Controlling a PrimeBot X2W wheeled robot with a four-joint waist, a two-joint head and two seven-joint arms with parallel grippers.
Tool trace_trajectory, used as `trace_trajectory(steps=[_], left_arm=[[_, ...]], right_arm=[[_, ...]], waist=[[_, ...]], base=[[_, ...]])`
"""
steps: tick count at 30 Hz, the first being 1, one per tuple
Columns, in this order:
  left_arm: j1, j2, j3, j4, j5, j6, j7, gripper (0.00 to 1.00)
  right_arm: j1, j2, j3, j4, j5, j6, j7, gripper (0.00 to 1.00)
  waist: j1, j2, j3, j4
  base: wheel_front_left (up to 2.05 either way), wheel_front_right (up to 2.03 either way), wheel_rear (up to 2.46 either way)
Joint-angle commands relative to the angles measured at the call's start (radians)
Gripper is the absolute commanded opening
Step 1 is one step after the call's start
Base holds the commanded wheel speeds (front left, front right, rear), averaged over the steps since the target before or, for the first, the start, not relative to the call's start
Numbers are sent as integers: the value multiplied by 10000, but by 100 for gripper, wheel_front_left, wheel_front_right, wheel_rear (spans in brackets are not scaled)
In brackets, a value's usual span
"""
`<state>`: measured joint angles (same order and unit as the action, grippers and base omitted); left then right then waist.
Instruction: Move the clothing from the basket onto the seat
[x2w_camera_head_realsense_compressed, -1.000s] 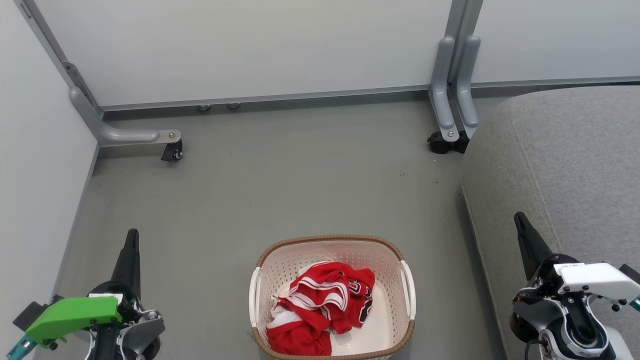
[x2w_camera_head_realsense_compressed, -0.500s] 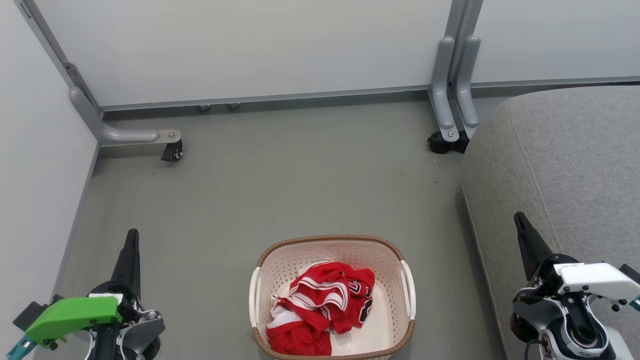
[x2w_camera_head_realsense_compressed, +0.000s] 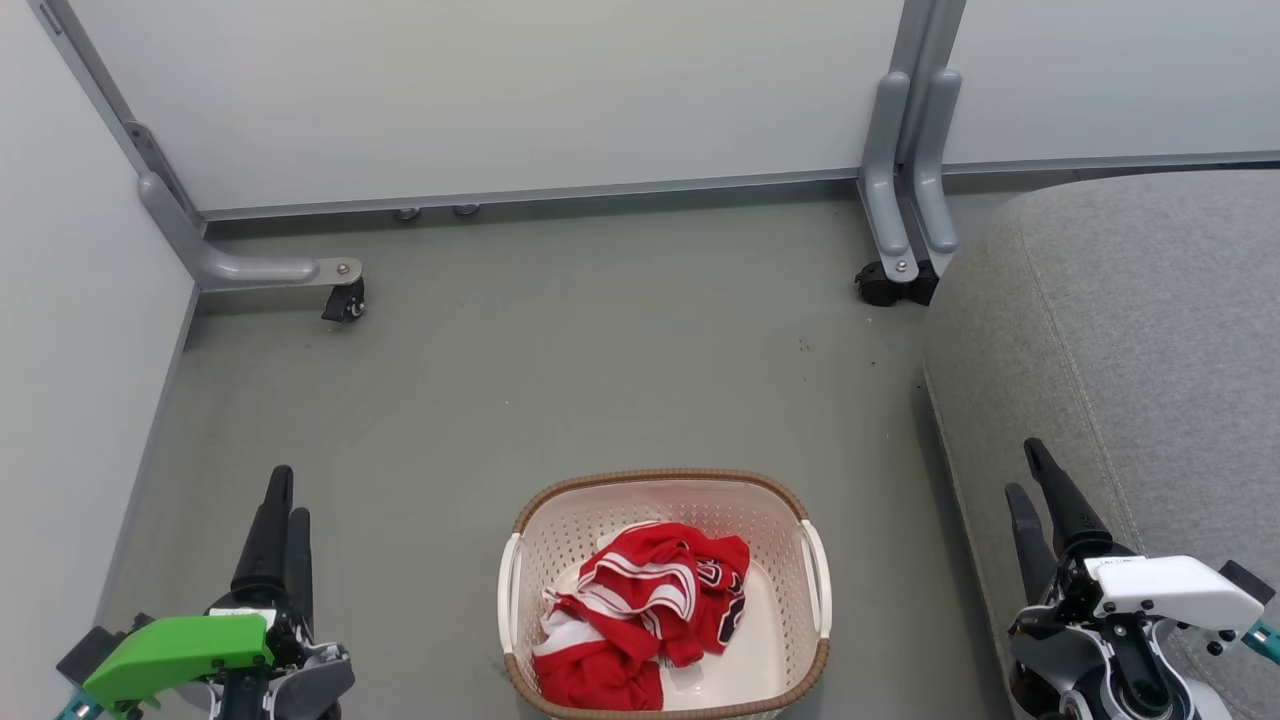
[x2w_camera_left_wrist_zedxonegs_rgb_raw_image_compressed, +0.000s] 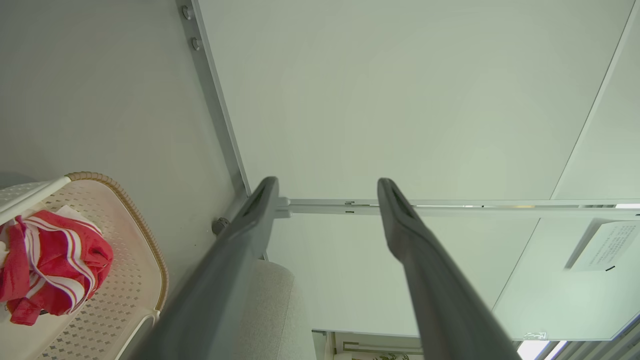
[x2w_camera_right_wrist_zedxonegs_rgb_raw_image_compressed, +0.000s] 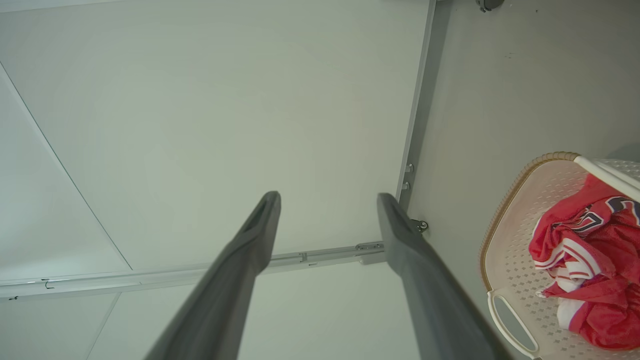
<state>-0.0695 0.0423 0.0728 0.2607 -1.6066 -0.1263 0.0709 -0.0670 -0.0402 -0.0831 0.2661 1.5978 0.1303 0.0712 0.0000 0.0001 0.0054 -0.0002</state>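
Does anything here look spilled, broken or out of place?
Nothing stands out. The red clothing lies crumpled inside the basket, which stands upright on the floor beside the grey seat; no fabric lies outside it.

Pale partition panels (x2w_camera_head_realsense_compressed: 500, 100) stand on grey feet (x2w_camera_head_realsense_compressed: 250, 270) (black casters (x2w_camera_head_realsense_compressed: 345, 300) beneath) over a grey floor (x2w_camera_head_realsense_compressed: 600, 350)

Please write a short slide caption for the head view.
Red clothing bunched in the basket, left gripper and right gripper open, grey seat alongside.

The clothing (x2w_camera_head_realsense_compressed: 640, 610) is covering much of the basket (x2w_camera_head_realsense_compressed: 660, 478) floor, while the seat (x2w_camera_head_realsense_compressed: 1150, 320) is running off the head view's right edge.
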Motion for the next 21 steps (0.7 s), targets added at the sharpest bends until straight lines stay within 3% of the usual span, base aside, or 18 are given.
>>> trace_trajectory(steps=[1, 6, 21], left_arm=[[-295, 73, -97, -269, 206, -17, -119, 100], [-389, 157, -257, -519, 1043, -20, -350, 100], [-495, 131, -656, -1342, 4679, -29, -1013, 100]], right_arm=[[-229, -68, 76, -232, -182, 1, -133, 100], [-277, -85, 62, -338, -1071, 1, -358, 100], [-284, -73, 335, -1206, -5343, 2, -1020, 100]], waist=[[0, -1, 2, 0], [0, -1, 2, 2], [0, -1, -17, -2]], base=[[0, 0, 0], [0, 0, 0], [0, 0, 0]])
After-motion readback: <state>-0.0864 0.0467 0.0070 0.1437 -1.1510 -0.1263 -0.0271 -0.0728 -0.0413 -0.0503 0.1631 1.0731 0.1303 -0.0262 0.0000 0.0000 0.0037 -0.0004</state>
